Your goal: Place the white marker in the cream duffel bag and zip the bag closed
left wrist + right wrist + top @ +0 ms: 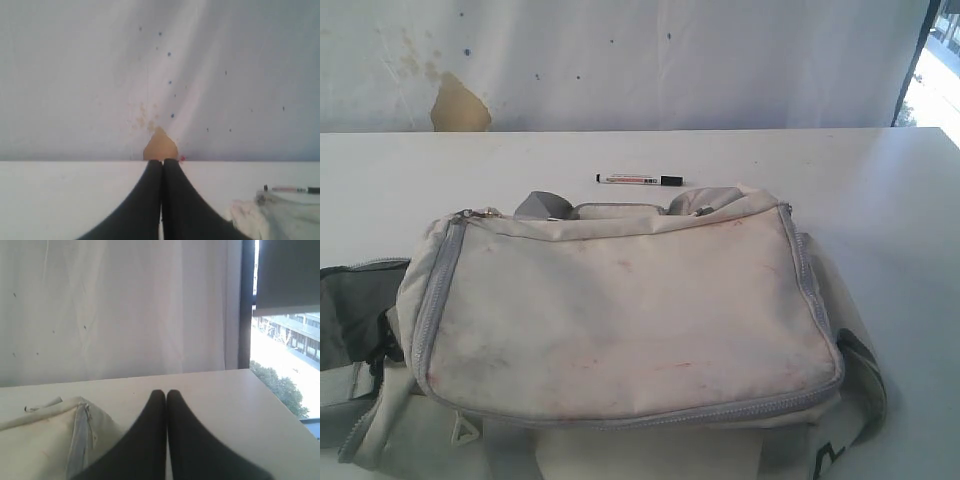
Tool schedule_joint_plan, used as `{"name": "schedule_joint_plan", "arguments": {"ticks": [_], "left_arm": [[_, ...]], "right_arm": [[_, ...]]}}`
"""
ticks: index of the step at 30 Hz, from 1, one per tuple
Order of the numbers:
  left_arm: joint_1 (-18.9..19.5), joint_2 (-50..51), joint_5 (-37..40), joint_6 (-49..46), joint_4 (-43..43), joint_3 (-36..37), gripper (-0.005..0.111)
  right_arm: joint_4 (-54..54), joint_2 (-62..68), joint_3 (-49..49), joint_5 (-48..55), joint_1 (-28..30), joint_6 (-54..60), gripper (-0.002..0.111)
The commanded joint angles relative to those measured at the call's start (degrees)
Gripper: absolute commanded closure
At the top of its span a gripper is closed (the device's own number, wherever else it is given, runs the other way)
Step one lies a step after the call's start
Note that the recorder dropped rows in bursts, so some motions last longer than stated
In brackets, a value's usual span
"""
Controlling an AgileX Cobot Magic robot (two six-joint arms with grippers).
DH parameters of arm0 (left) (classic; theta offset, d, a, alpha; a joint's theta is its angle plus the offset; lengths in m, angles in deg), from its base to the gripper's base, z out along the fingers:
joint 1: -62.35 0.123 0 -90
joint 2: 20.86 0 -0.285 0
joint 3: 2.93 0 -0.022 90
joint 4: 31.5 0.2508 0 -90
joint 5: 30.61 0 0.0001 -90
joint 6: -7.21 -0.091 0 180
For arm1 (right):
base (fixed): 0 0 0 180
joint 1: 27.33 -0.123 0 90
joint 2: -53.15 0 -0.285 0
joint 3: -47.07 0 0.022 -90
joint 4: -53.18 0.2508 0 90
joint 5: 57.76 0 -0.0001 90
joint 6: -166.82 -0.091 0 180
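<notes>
Marker point(640, 180) lies on open table point(880, 190) just behind the bag point(620, 310). Left gripper point(162, 161) and right gripper point(166, 392) are closed, empty.

A white table point(880, 200) carries everything. The cream duffel bag point(620, 320) lies on its near part. The white marker point(640, 180) lies flat just behind the bag.

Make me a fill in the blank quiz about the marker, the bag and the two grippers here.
1. The white marker lies outside the cream duffel bag, on the ____.
2. The marker's cap is ____.
3. The left gripper and the right gripper are both ____ and hold nothing.
Missing words: table; black; shut.
</notes>
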Motion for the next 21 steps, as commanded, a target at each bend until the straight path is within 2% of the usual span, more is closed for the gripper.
{"name": "schedule_joint_plan", "arguments": {"ticks": [1,3,9,18,21], "left_arm": [[-0.07,-0.18,-0.55,1.33,-0.61,-5.57,0.107],[-0.07,-0.18,0.95,2.99,-0.60,-8.31,0.107],[-0.07,-0.18,15.89,5.23,-0.60,-16.77,0.107],[-0.07,-0.18,21.76,7.08,-0.21,-20.79,0.107],[-0.07,1.82,25.06,13.03,-0.21,-20.79,0.107]], "right_arm": [[0.19,-0.21,-7.14,4.42,0.11,-0.73,0.108],[0.19,-0.21,-10.42,8.15,0.11,-0.73,0.108],[-3.04,-0.21,-16.04,13.30,0.11,-0.62,0.108],[-3.04,7.58,-20.90,23.73,0.11,-2.85,0.108],[-3.04,12.91,-22.87,26.45,0.11,-3.41,0.108]]}}
